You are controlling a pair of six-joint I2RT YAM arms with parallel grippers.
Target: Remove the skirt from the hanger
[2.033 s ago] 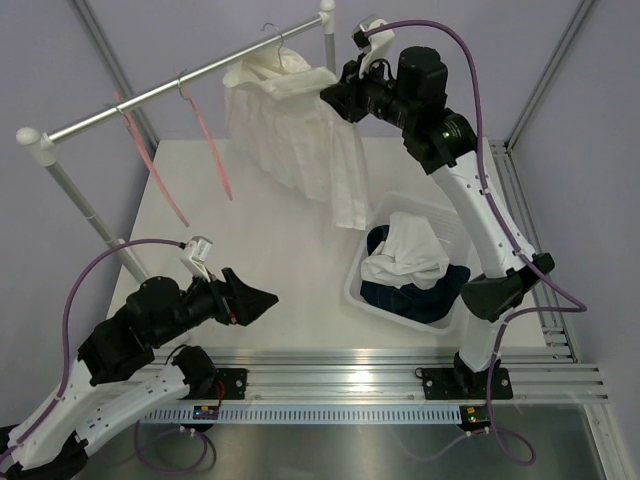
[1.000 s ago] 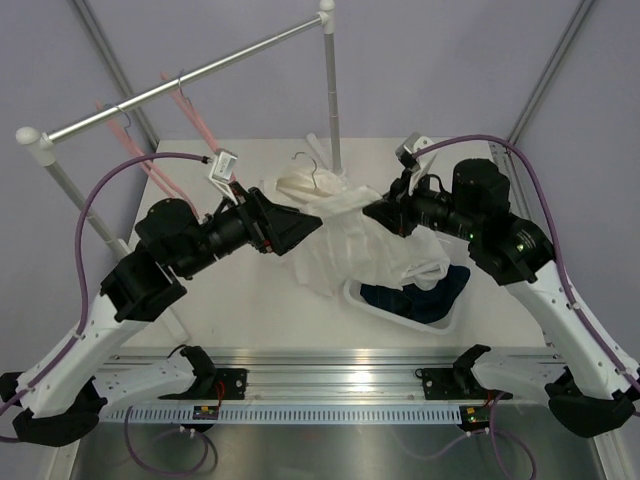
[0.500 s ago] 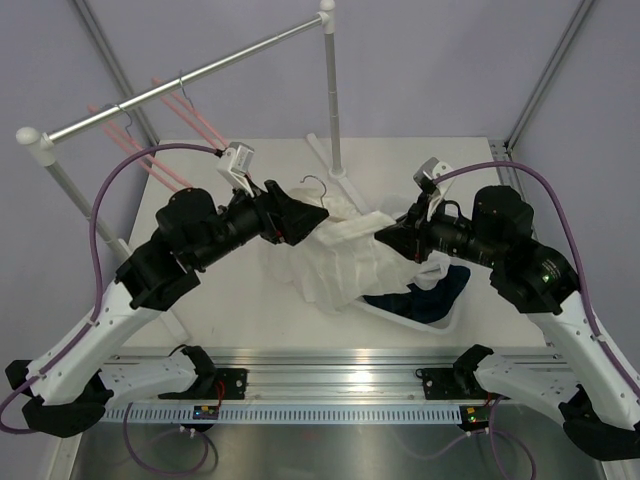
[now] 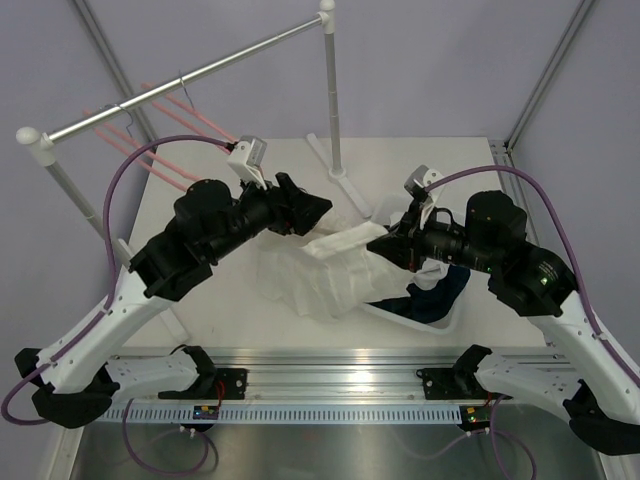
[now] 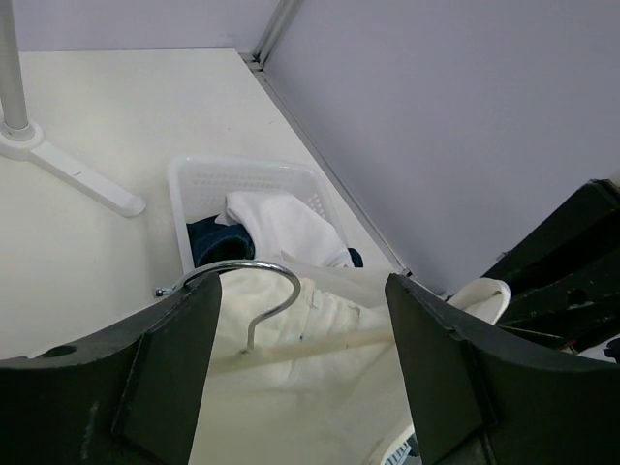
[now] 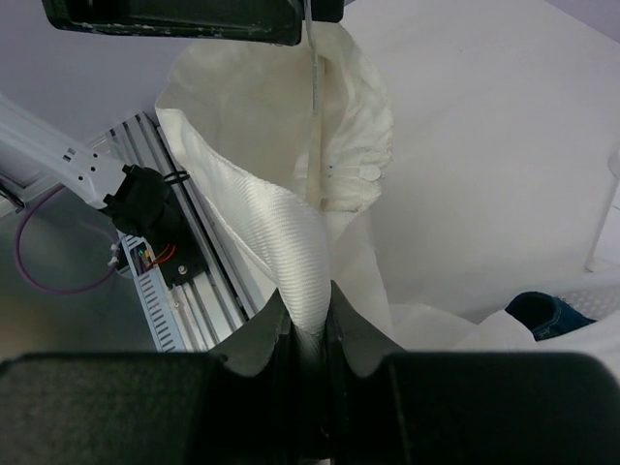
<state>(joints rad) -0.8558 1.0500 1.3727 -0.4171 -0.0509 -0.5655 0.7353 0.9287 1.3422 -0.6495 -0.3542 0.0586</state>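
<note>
The white skirt (image 4: 318, 272) hangs in a bunch low over the table between my two grippers. In the left wrist view it (image 5: 291, 407) is still on its cream hanger bar (image 5: 329, 341), with the metal hook (image 5: 254, 283) standing up. My left gripper (image 4: 312, 210) (image 5: 302, 291) is open, its jaws wide apart on either side of the hook and not touching it. My right gripper (image 4: 386, 248) (image 6: 308, 305) is shut on a fold of the skirt (image 6: 281, 218). In the top view the hanger is hidden under the left gripper.
A white laundry basket (image 4: 447, 312) (image 5: 194, 176) with dark blue and white clothes sits at the right, partly under the skirt and the right arm. The clothes rail (image 4: 200, 73) carries pink hangers (image 4: 185, 105) at the back left. Its post (image 4: 330, 90) stands on a foot (image 5: 68, 171).
The skirt and its hanger came off the rail and down over the table. In the last half second the left gripper moved right above the hook and the skirt sank lower.
</note>
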